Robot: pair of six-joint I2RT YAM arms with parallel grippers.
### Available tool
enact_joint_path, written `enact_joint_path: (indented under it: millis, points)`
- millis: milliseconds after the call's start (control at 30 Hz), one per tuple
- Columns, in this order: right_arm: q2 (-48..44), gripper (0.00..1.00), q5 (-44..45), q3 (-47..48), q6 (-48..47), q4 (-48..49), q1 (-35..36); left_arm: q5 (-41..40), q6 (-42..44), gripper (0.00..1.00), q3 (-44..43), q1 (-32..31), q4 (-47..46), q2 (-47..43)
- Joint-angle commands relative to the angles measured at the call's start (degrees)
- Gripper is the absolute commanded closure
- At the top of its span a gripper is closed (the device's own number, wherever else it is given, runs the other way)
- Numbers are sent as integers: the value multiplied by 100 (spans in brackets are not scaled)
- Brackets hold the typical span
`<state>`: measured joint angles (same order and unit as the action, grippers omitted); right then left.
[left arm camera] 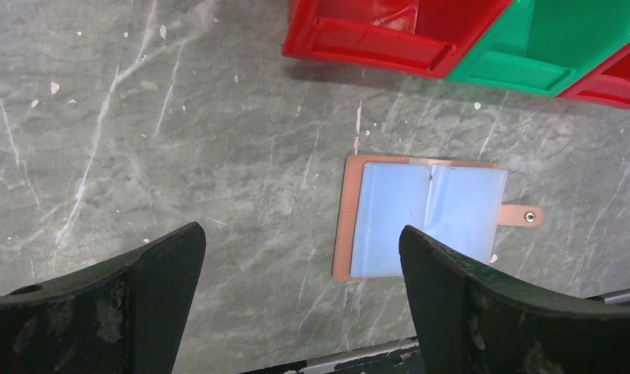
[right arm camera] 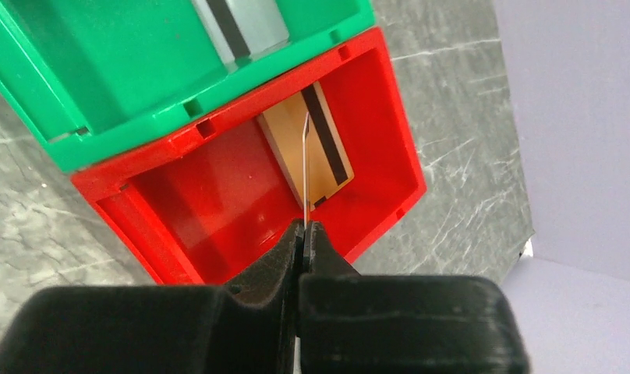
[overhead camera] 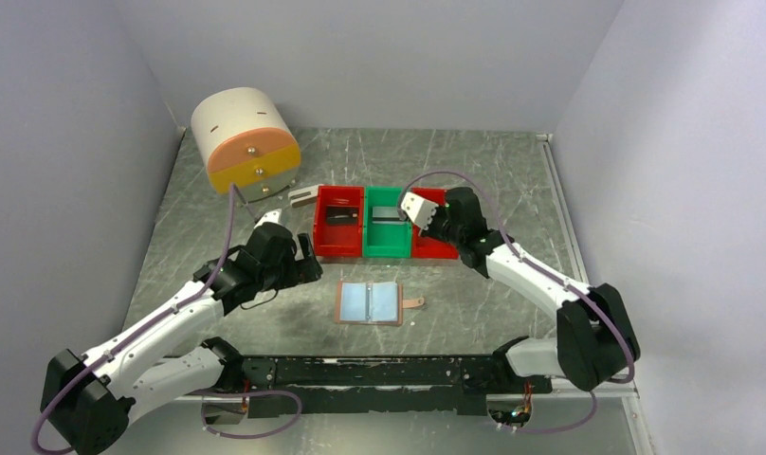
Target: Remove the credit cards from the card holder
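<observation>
Right wrist view: R gripper [right arm camera: 305, 226] pinched on a card [right arm camera: 306, 164] held edge-on over the right-hand red bin [right arm camera: 218, 187], prob. to drop it by the gold-brown card [right arm camera: 284, 144] there, while L gripper [left arm camera: 300, 234] hangs spread wide just left of the open card holder [left arm camera: 421, 218], pockets apparently empty

Top ext: high, behind arm bases, looks down on whole table [overhead camera: 512, 190]. L wrist: low, angled down at card holder [left arm camera: 429, 218] and bins [left arm camera: 561, 39]. R wrist: v. close over end red bin [right arm camera: 210, 210]. All three share bins.
</observation>
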<state>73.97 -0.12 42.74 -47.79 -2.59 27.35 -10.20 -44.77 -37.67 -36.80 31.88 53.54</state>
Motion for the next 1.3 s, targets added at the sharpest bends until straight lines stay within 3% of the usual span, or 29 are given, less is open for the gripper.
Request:
enact_joint_path:
  millis: [0,433,900,967,1033,1067,1267]
  points:
    - [307,100,-21,149,-528,27,-108,114,78,0,3,41,117,-99]
    - [1247,100,-297,579,-1166,650,-398,173,4,0,78,41,127,-238]
    - [2378,96,-466,1259,-1709,502,-596,175,-38,0,137,45,193,-327]
    - [2354,92,-461,1165,-1708,602,-599,184,-47,0,137,41,213,-318]
    - [2324,75,-473,1147,-1735,496,-598,185,-49,0,158,41,199,-325]
    - [2338,72,-475,1198,-1720,356,-599,191,-50,0,163,41,190,-322]
    - [2328,68,-459,1193,-1654,185,-617,287,-31,1,141,41,124,-185]
